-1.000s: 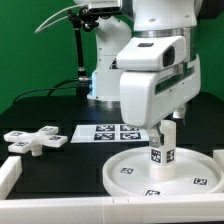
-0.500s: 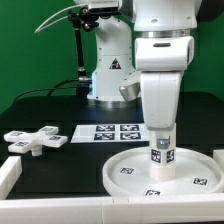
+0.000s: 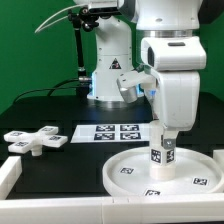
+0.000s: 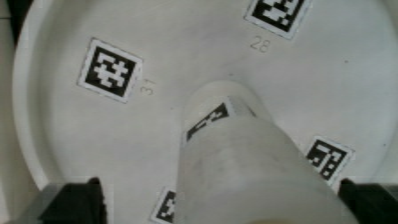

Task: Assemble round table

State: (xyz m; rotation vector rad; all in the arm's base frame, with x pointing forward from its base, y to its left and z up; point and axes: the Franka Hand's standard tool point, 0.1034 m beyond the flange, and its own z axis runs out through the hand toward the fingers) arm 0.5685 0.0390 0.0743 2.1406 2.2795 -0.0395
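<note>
Well, front edge: a white raised border (image 3: 9, 176) runs along the near corner of the black counter (image 3: 55, 112), on the exterior view's left.
Round disc: the large rimmed tabletop (image 3: 190, 160) lies flat on the counter toward the exterior view's right, with small square tags showing on its inner face.
Leg: the short thick cylinder leg (image 3: 163, 155) stands upright near the middle of the disc, bottom end on the disc's face and tags on its side. Whether it is seated in the disc I cannot tell.
Pincer: the pincer (image 3: 165, 134) hangs straight down over the top of the leg. In the wrist view the two dark fingertips (image 4: 79, 198) sit one on each side of the leg, and a strip of disc shows between that finger and the leg. So the jaws are spread wider than the leg and, from what I can see, grip nothing.
Cross base: the four-armed cross base (image 3: 35, 141) stands on its central stub on the counter at the exterior view's left, well apart from the disc.
Marker board: the marker board (image 3: 113, 132) lies flat between the cross base and the disc, slightly farther back, its four tags facing up.
Arm: the white arm's pedestal (image 3: 108, 72) stands behind the marker board.
Backdrop: a green wall (image 3: 30, 40) closes off the rear.
</note>
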